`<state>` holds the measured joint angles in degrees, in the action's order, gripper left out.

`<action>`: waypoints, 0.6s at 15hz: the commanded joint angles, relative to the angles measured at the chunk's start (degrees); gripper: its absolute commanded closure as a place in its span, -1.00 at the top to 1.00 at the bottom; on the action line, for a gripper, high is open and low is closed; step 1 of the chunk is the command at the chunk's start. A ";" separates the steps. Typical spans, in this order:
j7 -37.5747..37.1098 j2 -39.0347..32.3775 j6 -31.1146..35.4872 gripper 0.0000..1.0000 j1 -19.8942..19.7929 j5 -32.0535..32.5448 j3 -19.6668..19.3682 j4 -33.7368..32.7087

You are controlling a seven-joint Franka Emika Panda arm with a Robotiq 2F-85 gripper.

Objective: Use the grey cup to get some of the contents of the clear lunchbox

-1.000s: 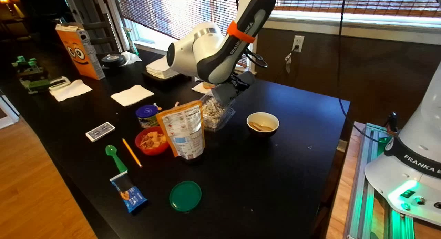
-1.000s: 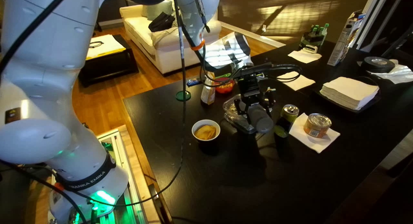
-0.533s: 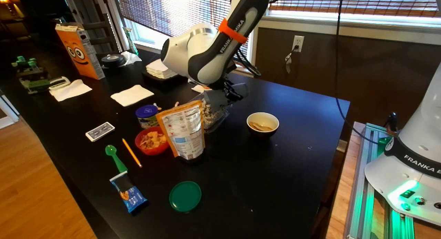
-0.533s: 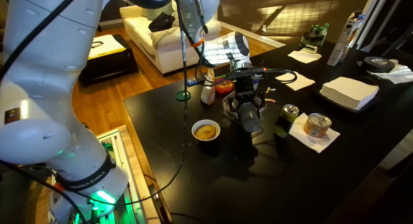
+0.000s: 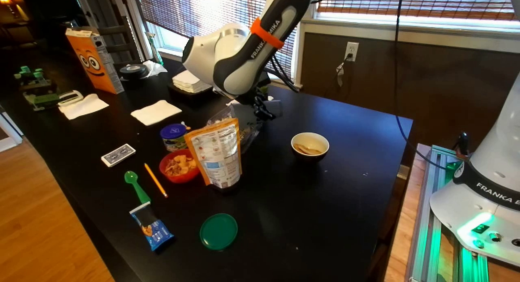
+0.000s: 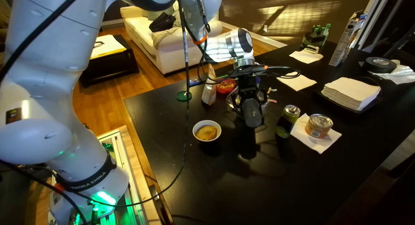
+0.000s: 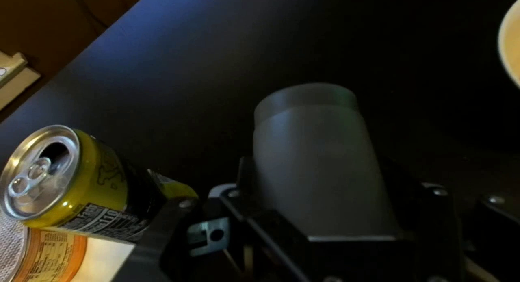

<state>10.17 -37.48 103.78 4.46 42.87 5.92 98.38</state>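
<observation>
The grey cup (image 7: pixel 321 152) is in my gripper (image 7: pixel 319 170), with a finger against either side of it. It lies nearly level, closed end outward in the wrist view; its mouth is hidden. In an exterior view the grey cup (image 6: pixel 252 116) and my gripper (image 6: pixel 250 106) are over the near side of the clear lunchbox (image 6: pixel 231 103). Also in an exterior view, the clear lunchbox (image 5: pixel 252 137) is partly hidden by the snack bag and the cup, and one corner rises above the bag. Only a few pale contents (image 5: pixel 221 118) show; whether any are in the cup, I cannot tell.
The snack bag (image 5: pixel 217 156) stands right in front of the lunchbox. A dark bowl (image 5: pixel 308 157) with chips is close by. A yellow-green can (image 6: pixel 292 111) and an orange tin (image 6: pixel 319 127) stand beside the cup. A red bowl (image 5: pixel 178 179) and blue-lidded can (image 5: pixel 173 131) are beside the bag.
My arm and the cup have moved toward the snack bag, and the cup has turned closer to level. The lunchbox has shifted the same way, its corner now showing above the bag.
</observation>
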 commanded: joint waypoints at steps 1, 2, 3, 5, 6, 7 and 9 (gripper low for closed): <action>-0.46 -0.07 1.58 0.01 0.75 -0.96 -1.06 -0.17; 0.31 0.43 1.95 0.01 0.48 -1.06 -0.95 0.41; 0.01 0.93 2.20 0.01 0.42 -0.93 -1.07 0.90; 0.76 1.68 3.89 0.01 -0.34 -1.56 -0.82 1.66; 1.35 1.87 5.57 0.01 -1.05 -2.15 -0.58 2.08; 1.59 2.07 7.15 0.01 -1.54 -2.43 -0.55 2.57; 1.43 2.89 9.30 0.01 -2.08 -2.69 -0.86 3.75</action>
<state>10.60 -36.54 108.43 3.61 42.52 5.42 98.96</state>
